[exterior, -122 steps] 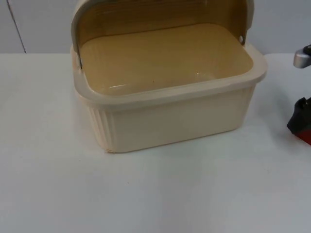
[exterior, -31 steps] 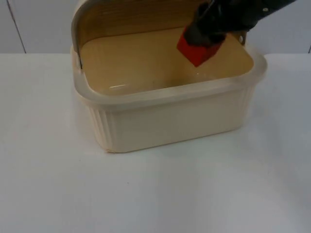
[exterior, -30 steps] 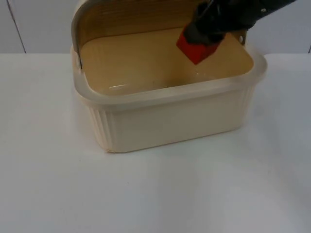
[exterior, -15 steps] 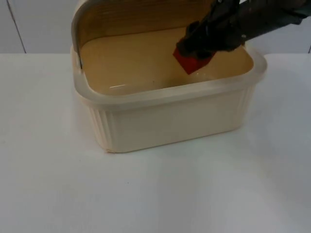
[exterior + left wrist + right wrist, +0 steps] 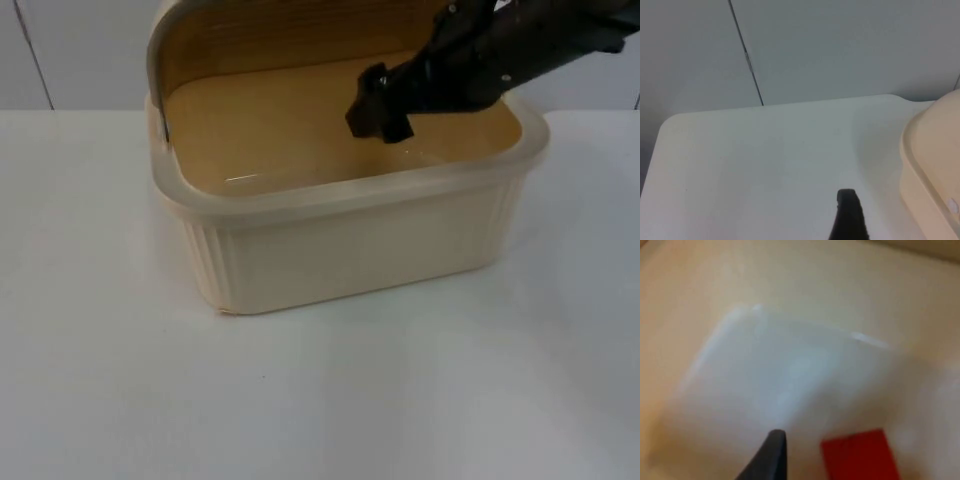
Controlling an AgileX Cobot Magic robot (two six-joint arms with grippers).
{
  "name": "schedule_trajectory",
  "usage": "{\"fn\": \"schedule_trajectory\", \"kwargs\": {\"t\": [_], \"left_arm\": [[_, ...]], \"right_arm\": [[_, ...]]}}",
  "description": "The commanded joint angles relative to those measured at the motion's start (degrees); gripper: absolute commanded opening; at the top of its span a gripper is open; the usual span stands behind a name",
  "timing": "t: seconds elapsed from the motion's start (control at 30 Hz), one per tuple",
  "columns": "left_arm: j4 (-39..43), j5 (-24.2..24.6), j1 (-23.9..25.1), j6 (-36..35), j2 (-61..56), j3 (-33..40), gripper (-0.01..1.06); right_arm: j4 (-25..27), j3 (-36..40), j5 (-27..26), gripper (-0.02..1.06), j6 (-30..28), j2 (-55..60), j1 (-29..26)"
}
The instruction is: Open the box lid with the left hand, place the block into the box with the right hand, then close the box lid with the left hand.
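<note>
Box (image 5: pixel 340 235) sits mid-table (image 5: pixel 300 400), lid (image 5: pixel 200 40) flipped up at back. Right gripper (image 5: pixel 378 112) reaches down inside box; can't tell how wide it's spread. Red block (image 5: pixel 860 455) lies on box floor beside fingertip (image 5: pixel 771 455). Left gripper (image 5: pixel 849 215) waits over table beside box, grip unclear. Grey partition wall (image 5: pixel 840 45) behind.

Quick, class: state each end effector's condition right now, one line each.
Left end effector: waits over the table beside the box; cannot tell.
Right end effector: inside the box, block beside its fingertip; open, empty.
</note>
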Motion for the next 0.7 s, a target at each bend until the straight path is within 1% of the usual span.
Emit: {"fn": "schedule_trajectory", "kwargs": {"t": [0.0,0.1,0.13,0.2,0.23,0.27,0.33,0.37,0.4,0.47,0.5,0.57,0.63,0.67], "left_arm": [[0.35,-0.55,0.16,-0.02,-0.09,0.01,0.57],[0.35,-0.55,0.16,-0.02,-0.09,0.01,0.57],[0.35,-0.55,0.16,-0.02,-0.09,0.01,0.57],[0.35,-0.55,0.16,-0.02,-0.09,0.01,0.57],[0.36,-0.45,0.16,-0.02,-0.09,0.01,0.57],[0.36,-0.44,0.16,-0.02,-0.09,0.01,0.57],[0.36,-0.35,0.16,-0.02,-0.09,0.01,0.57],[0.36,-0.23,0.16,-0.02,-0.09,0.01,0.57],[0.36,-0.09,0.16,-0.02,-0.09,0.01,0.57],[0.24,-0.11,0.16,-0.02,-0.09,0.01,0.57],[0.24,-0.11,0.16,-0.02,-0.09,0.01,0.57],[0.14,-0.11,0.16,-0.02,-0.09,0.01,0.57],[0.01,-0.11,0.16,-0.02,-0.09,0.01,0.57],[0.01,-0.11,0.16,-0.02,-0.09,0.01,0.57]], "right_arm": [[-0.44,-0.27,6.22,1.05,0.25,-2.86,0.08],[-0.55,-0.27,13.63,1.05,0.25,-7.26,0.08],[-0.55,-0.27,13.63,1.05,0.25,-7.26,0.08],[-0.55,-0.27,15.98,1.05,2.31,-10.10,0.08],[-0.55,-0.27,17.70,1.05,3.54,-11.52,0.08],[-0.74,-0.27,20.74,1.05,3.79,-13.21,0.08],[-1.10,-0.27,21.24,1.05,3.79,-13.82,0.08],[-2.24,-0.27,22.08,1.05,4.08,-15.15,-0.04],[-3.53,-0.27,21.80,1.05,5.33,-17.44,-0.04],[-3.87,-0.27,21.16,1.05,5.70,-18.78,-0.04],[-4.92,-0.27,20.23,1.05,5.97,-20.51,-0.14],[-6.81,-0.27,18.79,1.05,9.19,-23.92,-0.92],[-6.62,-0.27,18.04,1.05,12.46,-27.81,-3.19],[-6.62,-0.27,18.04,1.05,12.46,-27.81,-3.19]]}}
